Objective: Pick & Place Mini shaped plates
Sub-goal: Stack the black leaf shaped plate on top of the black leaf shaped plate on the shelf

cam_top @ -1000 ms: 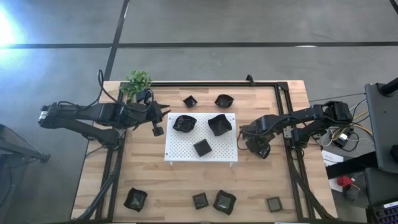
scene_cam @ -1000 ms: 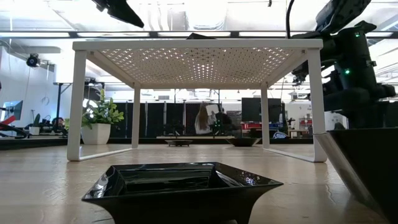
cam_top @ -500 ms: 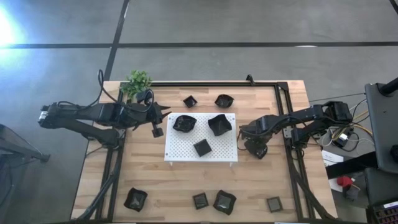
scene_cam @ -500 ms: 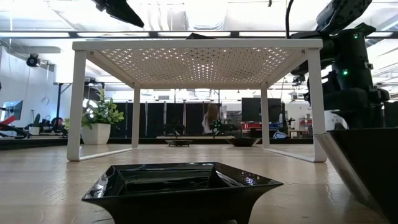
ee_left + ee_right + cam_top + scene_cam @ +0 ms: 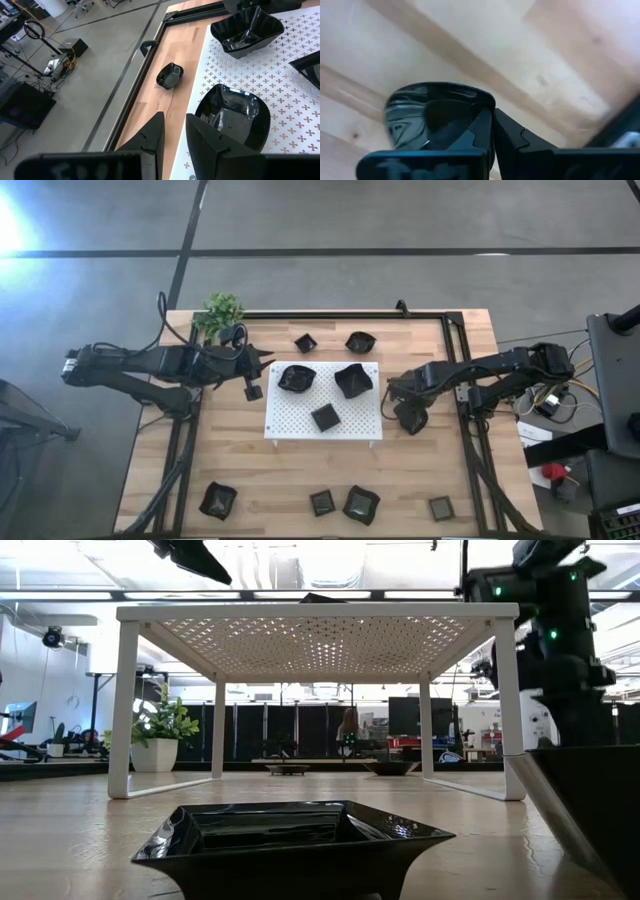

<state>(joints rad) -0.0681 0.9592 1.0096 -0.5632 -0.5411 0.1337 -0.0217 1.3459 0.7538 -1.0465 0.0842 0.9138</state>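
Note:
Three black mini plates sit on the white perforated board [image 5: 300, 415]: a rounded one [image 5: 296, 378], a wavy one [image 5: 353, 380] and a square one [image 5: 324, 417]. Two more [image 5: 305, 342] [image 5: 361, 341] rest on the wood at the far side, and several [image 5: 361, 504] lie along the near edge. My right gripper [image 5: 412, 420] points down just right of the board, shut on a black dish [image 5: 432, 117]. My left gripper [image 5: 174, 120] hovers open above the board's left edge, empty. My right gripper pinches the dish's rim [image 5: 481, 111] between its two fingers, coming from above and pointing down. The dish's bowl lies to one side of the fingers, open side up. Whether it is clear of the wood, I cannot tell.
A small green plant [image 5: 222, 310] stands at the far left corner. A black frame rail [image 5: 455, 350] runs along the far and right sides. In the low view a square plate [image 5: 290, 840] sits close in front of the raised board [image 5: 318, 612].
My right gripper has drawn its fingers together on the dish and risen a little beside the board's right edge.

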